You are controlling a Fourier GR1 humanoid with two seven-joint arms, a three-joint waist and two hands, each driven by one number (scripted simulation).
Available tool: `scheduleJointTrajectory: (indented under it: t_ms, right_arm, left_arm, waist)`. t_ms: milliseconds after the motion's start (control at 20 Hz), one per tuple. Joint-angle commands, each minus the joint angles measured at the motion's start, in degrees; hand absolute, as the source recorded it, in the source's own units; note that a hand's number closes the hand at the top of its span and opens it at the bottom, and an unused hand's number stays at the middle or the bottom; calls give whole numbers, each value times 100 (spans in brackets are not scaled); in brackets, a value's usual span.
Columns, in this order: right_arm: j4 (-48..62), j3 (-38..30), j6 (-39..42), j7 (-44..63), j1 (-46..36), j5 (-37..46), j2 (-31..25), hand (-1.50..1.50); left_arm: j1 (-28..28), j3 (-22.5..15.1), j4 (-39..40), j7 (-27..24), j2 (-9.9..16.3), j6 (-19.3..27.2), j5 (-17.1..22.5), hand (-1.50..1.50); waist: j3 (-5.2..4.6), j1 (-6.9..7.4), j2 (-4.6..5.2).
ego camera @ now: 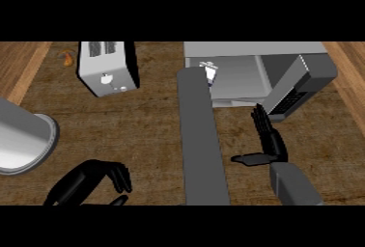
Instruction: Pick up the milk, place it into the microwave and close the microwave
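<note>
The grey microwave [253,49] stands at the back right with its cavity showing. The milk [210,72], a small white carton with blue marks, stands inside against the left wall. The microwave's door [203,144] is swung out, a long grey slab seen edge-on that runs from the left front corner to the view's lower edge and hides part of the carton. My right hand [269,140] is open to the right of the door, fingers straight and pointing at the dark keypad panel [291,102], thumb stretched left. My left hand [89,183] rests at the lower left, fingers relaxed, holding nothing.
A white toaster [107,67] stands at the back left with a small orange thing [68,58] beside it. A large grey round vessel [25,140] sits at the left edge. Light wooden strips [21,67] border the dark counter on both sides.
</note>
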Motion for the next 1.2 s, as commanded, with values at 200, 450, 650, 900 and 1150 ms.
scheduleJointTrajectory:
  t_ms: [200,450,650,900,1150]
  right_arm:
    - [-1203,152,503,-373,1645,-198,-296,-150]
    - [-2241,181,907,-224,2501,-533,-448,-150]
    - [-3392,300,1306,-102,3426,-825,-601,-150]
    - [-4607,326,1964,519,3979,-1479,-934,-150]
    - [-5800,664,2229,746,4647,-1874,-887,-150]
  left_arm:
    - [-589,-664,686,-267,-8,593,-941,150]
    - [-1342,-949,1601,-770,-9,881,-1518,150]
    - [-1406,-1537,1948,-982,-9,1532,-1597,150]
    - [-1522,-2489,2551,-1366,-9,2406,-1436,150]
    - [-1757,-3539,3048,-1209,-8,2959,-1163,150]
  waist:
    - [-9,-96,-3]
    - [-12,-108,40]
    - [-11,-85,44]
    - [-12,-73,71]
    - [-8,-109,79]
